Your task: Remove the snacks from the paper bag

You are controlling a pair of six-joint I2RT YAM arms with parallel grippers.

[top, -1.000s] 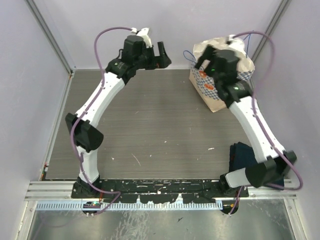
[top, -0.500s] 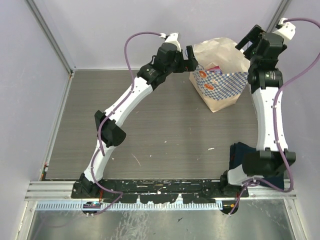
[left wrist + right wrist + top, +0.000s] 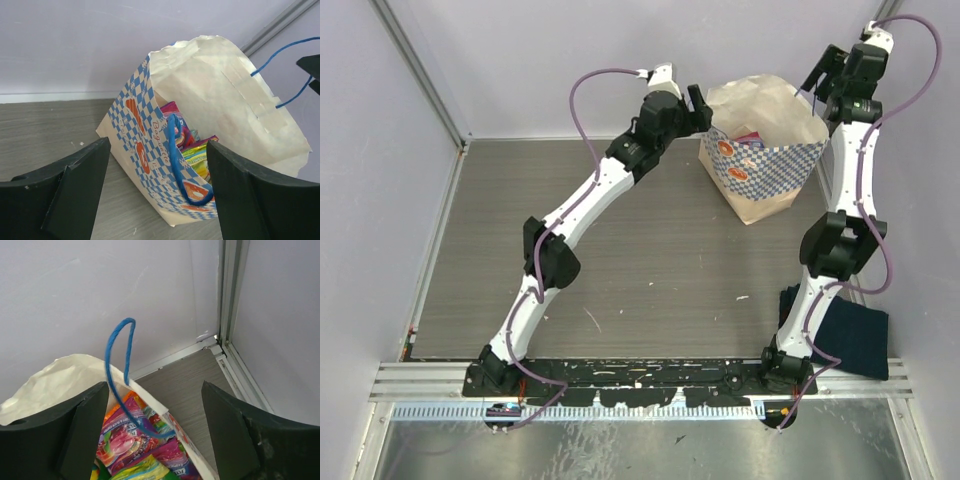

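The tan paper bag (image 3: 765,150) with a blue-white checkered band stands open at the back right of the table. Snack packets (image 3: 130,440) in purple, green and orange lie inside it; they also show in the left wrist view (image 3: 192,147). My left gripper (image 3: 698,105) is open, just left of the bag's rim, with the bag's blue cord handle (image 3: 175,150) between its fingers in the left wrist view. My right gripper (image 3: 820,75) is open, high at the bag's right rim, with the other blue handle (image 3: 120,375) in front of it.
A dark blue cloth (image 3: 845,330) lies at the front right beside the right arm's base. The back wall and the right corner post (image 3: 227,290) stand close behind the bag. Grey wood-grain table (image 3: 620,250) spreads left of the bag.
The right arm moved from over the bag to high at its right rim. The left gripper moved right, from the back centre to the bag's left rim.
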